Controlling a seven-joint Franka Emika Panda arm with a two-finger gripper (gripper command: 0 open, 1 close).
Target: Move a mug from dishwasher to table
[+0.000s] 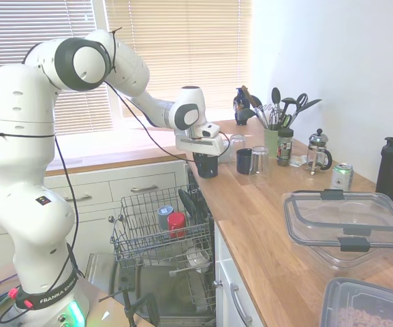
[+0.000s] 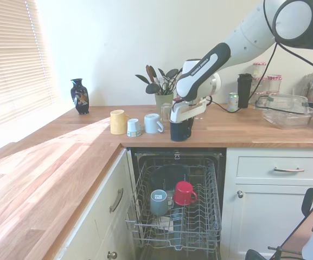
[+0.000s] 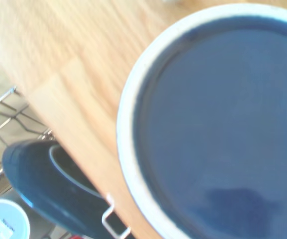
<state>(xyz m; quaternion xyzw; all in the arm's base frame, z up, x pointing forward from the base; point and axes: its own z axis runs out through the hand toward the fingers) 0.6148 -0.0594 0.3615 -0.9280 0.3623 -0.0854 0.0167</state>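
Second exterior view, mug [image 2: 181, 130] upside down on table [image 2: 64, 162] edge, mouth down, claw [image 2: 181, 125] gripping it.

Dark mug set upside down at the worktop edge, directly under the jaws

The glossy navy mug [image 2: 181, 130] is seen standing on the light wooden worktop [image 2: 243, 132], beneath the jaws, with its paler blue base facing upward. The dishwasher [image 2: 178, 211] lies below and in front of the jaws, its door lowered and its grey wire rack [image 1: 156, 235] drawn out.
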